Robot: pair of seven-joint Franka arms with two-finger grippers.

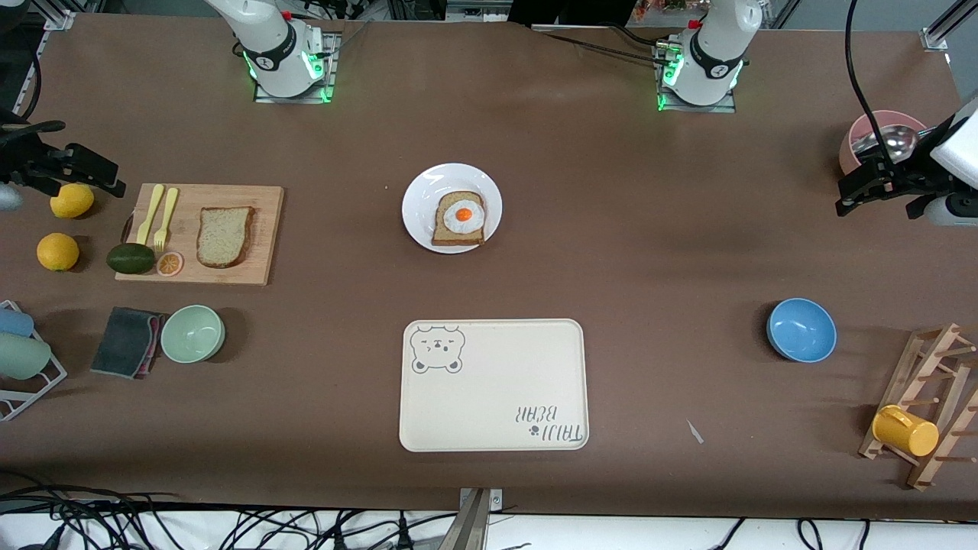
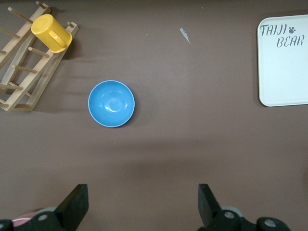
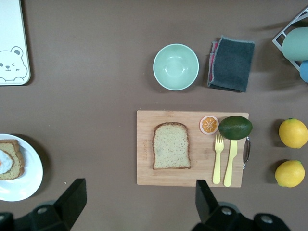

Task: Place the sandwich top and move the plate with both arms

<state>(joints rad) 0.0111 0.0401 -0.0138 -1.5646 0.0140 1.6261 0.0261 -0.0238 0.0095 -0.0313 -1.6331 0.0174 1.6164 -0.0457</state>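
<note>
Hovering with both sets of jaws spread wide and empty, I wait at the two ends of the table. My right gripper (image 3: pixel 137 204) hangs over the edge of the wooden cutting board (image 1: pixel 260 200), where the sandwich top (image 1: pixel 224 236) lies flat beside a yellow fork (image 1: pixel 165 218) and knife (image 1: pixel 150 213). My left gripper (image 2: pixel 142 207) hangs over bare table near the blue bowl (image 1: pixel 801 329), well apart from the plate (image 1: pixel 422 200), which sits mid-table bearing the egg-topped slice (image 1: pixel 459 218).
</note>
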